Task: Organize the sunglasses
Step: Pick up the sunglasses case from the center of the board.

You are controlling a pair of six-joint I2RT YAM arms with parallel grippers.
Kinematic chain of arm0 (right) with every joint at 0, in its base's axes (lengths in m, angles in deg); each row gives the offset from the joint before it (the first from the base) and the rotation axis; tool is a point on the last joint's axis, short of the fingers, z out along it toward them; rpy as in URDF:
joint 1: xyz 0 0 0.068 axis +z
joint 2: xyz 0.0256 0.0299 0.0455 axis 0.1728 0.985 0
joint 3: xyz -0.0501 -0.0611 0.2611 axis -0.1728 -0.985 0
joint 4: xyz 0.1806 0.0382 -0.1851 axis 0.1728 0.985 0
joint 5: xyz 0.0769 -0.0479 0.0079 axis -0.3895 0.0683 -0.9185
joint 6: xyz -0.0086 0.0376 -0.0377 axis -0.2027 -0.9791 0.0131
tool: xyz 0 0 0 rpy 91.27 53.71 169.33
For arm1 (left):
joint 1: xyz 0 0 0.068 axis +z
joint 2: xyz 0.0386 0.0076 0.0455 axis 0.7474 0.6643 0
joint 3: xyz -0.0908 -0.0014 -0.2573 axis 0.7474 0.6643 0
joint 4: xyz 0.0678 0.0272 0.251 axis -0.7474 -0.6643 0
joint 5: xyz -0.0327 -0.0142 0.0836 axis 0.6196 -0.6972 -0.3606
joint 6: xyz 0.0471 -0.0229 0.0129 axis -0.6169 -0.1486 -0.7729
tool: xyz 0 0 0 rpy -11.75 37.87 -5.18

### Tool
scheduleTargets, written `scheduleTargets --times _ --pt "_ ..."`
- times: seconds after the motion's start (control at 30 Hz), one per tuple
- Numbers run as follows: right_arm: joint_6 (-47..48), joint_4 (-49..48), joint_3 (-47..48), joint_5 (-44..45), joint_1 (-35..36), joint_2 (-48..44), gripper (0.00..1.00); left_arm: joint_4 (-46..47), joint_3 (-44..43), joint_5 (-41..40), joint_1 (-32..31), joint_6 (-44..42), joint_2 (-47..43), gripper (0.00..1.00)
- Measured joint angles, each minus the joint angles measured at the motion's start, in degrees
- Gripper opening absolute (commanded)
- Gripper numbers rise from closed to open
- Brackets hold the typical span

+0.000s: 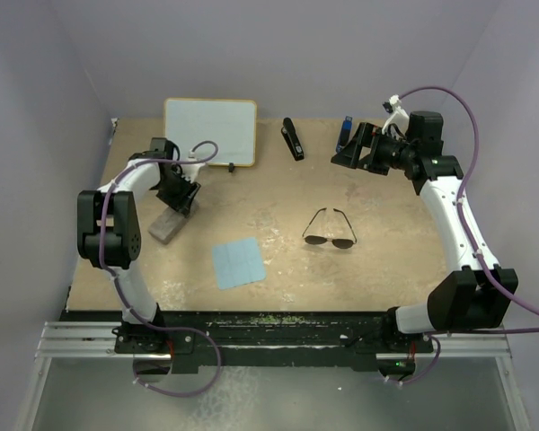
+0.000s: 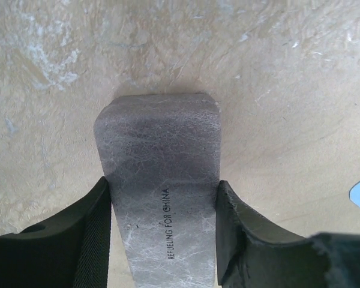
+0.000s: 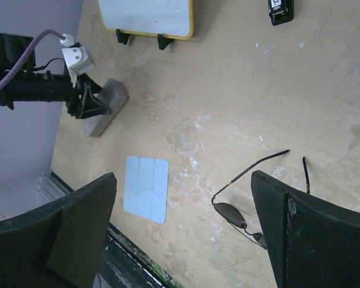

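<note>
My left gripper pinches grey flat leathery case between pads. My right gripper spread wide; thin dark wire sunglasses lie below, near one finger. I worry: smooth case twists, slips out on lift.

A sandy, scuffed table carries several items. A grey case lies at the left; its mottled top bears small printed letters reading "REFUELING FOR CHINA". A light-blue cloth lies flat nearer the front edge, to the right of the case and apart from it. A whiteboard with a pale yellow rim stands on black feet at the back. A black stapler-like object lies to the board's right, and a small blue item stands further right.
</note>
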Motion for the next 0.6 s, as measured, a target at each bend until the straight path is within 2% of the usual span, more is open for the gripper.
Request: scheduleTargets --times 0.07,0.43,0.6 --pt "0.0 0.0 0.0 0.0 0.0 0.0 0.98 -0.5 -0.5 1.3 0.0 -0.4 0.1 0.05" --pt "0.0 -0.2 0.0 -0.7 0.0 0.3 0.97 -3.2 -2.5 3.2 0.0 -0.7 0.9 0.04" --pt "0.0 -1.9 0.0 -2.0 0.6 1.1 0.96 -10.6 -12.1 9.1 0.0 1.4 0.9 0.04"
